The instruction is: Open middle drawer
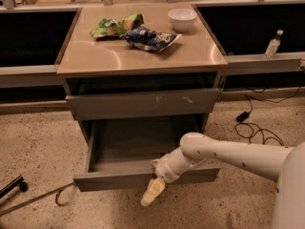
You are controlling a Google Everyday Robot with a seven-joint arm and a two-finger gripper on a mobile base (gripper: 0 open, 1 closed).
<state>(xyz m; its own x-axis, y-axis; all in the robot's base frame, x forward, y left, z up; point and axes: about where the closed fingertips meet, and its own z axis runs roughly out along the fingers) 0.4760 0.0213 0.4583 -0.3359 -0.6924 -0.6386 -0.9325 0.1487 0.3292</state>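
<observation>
The middle drawer (109, 180) is a grey metal drawer with a plain flat front. It stands pulled well out of the cabinet, and its shallow grey tray (138, 147) is open to view and holds nothing. My gripper (152, 192) is pale yellow. It hangs down at the drawer front's upper edge, right of its middle. My white arm (228, 151) reaches in from the right. Above it, the taller grey drawer front with pale scratch marks (143, 104) is partly open.
On the tan cabinet top (95, 56) lie a green chip bag (116, 25), a blue chip bag (150, 38) and a white bowl (182, 18). A bottle (272, 44) stands on the right ledge. A black cable (252, 123) lies right, a hooked rod (43, 197) left.
</observation>
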